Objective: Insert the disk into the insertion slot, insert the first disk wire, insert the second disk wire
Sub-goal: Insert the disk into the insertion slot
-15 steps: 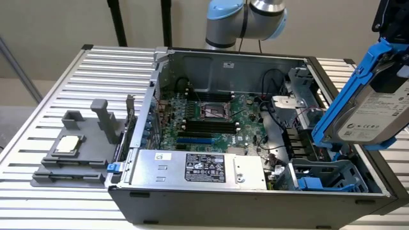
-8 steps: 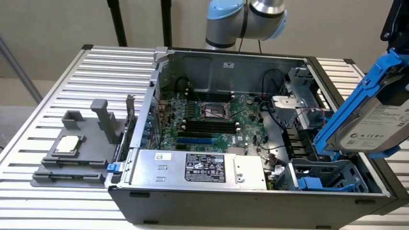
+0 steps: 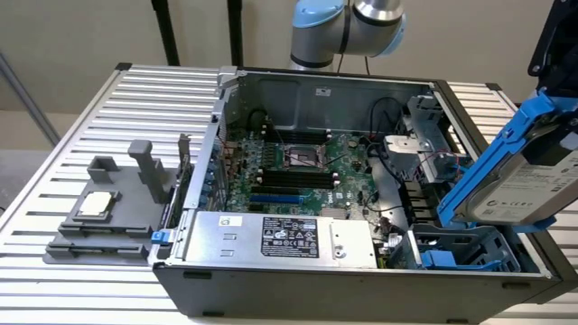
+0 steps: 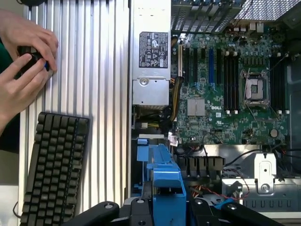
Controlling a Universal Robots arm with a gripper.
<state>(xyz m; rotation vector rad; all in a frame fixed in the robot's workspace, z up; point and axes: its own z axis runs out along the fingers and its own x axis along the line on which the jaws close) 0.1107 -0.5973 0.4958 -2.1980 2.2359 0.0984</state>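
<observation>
Claw [image 4: 167, 208] tight on the disk [image 3: 532, 186] (blue frame, tilted), above the insertion slot [image 3: 465, 252]

Exterior high oblique, wrist straight down, sharing motherboard [image 3: 307, 169]

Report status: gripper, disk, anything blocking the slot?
Gripper shut on silver-grey hard drive in blue plastic carrier, tilted above dark computer case. Grey drive-cage slot with blue tabs below, disk not in. Nothing visible blocking.

Arm [image 3: 348, 27] joints sat at the far side. Gripper [image 4: 167, 212] pointed down, black fingers [image 4: 139, 209] clamped either side of disk [image 3: 532, 179], held tilted.
</observation>
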